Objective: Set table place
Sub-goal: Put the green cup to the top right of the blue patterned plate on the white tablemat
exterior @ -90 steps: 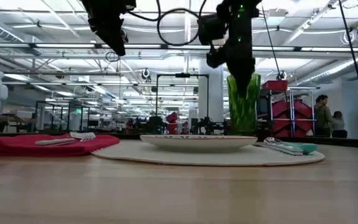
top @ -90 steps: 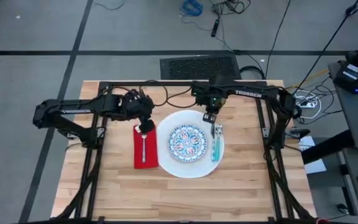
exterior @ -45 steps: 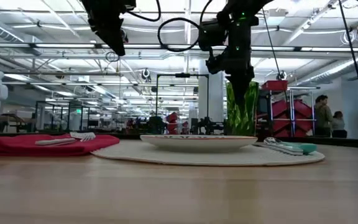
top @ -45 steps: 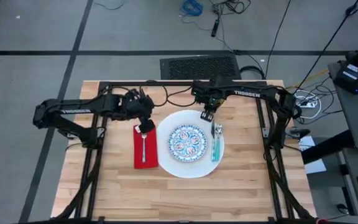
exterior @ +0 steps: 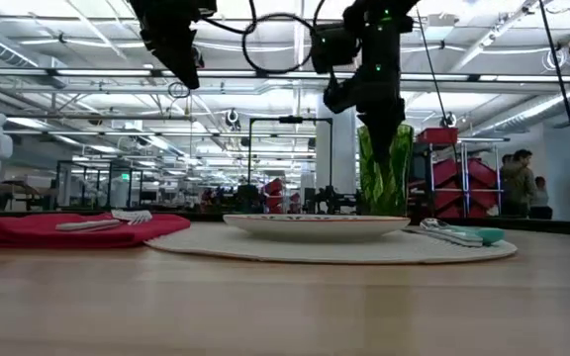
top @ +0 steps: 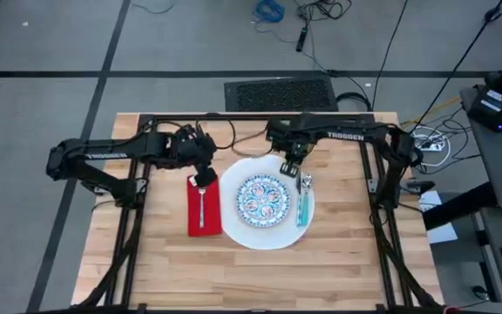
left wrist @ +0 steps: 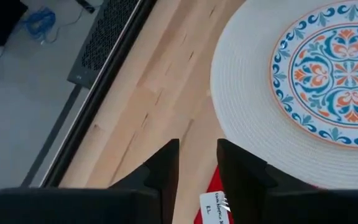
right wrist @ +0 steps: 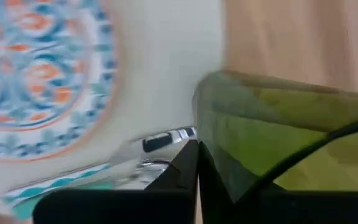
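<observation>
The olive-green tumbler (exterior: 386, 170) is hanging pinched by its rim in the right gripper (top: 291, 163), over the far edge of the white plate (top: 239, 223). Lowering here risks landing on the rim or the teal-handled spoon (top: 302, 208) and tipping. The left gripper (top: 204, 178), fingers slightly parted and empty, is waiting above the red napkin (top: 194, 218).

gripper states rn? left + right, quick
Left gripper: slightly open, empty, above the red napkin.
Right gripper: shut on the green tumbler, held over the white plate's far edge.
</observation>
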Robot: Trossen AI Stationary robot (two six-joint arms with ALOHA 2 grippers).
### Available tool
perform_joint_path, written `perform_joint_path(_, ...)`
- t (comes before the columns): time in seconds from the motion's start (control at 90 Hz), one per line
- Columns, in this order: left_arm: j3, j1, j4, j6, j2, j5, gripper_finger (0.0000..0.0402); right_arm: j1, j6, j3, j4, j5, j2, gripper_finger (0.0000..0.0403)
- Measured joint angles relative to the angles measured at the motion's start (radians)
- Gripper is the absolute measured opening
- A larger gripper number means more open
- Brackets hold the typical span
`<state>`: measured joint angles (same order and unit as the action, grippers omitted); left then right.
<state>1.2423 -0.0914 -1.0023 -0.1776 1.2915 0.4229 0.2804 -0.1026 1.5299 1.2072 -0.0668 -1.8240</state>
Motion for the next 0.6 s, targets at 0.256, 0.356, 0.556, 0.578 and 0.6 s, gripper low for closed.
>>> perform_joint_path(0.256, 0.0, 0.0, 0.042, 0.001, 0.0, 0.0, 0.0095, -0.075, -0.017, 0.0, -0.029, 0.005, -0.011, 0.0)
perform_joint_path(0.356, 0.0, 0.0, 0.054, 0.001, 0.0, 0.0, 0.0095, -0.073, -0.019, 0.0, -0.048, 0.018, -0.013, 0.0)
perform_joint_path(0.556, 0.0, 0.0, 0.052, 0.0, 0.0, 0.0, 0.0095, -0.071, -0.002, 0.0, -0.048, 0.014, -0.013, 0.0001)
perform_joint_path(0.578, 0.0, 0.0, 0.052, 0.0, 0.0, 0.0, 0.0095, -0.071, 0.001, 0.0, -0.048, 0.014, -0.013, 0.0002)
perform_joint_path(0.6, 0.0, 0.0, 0.052, 0.0, 0.0, 0.0, 0.0095, -0.071, 0.005, 0.0, -0.048, 0.015, -0.013, 0.0004)
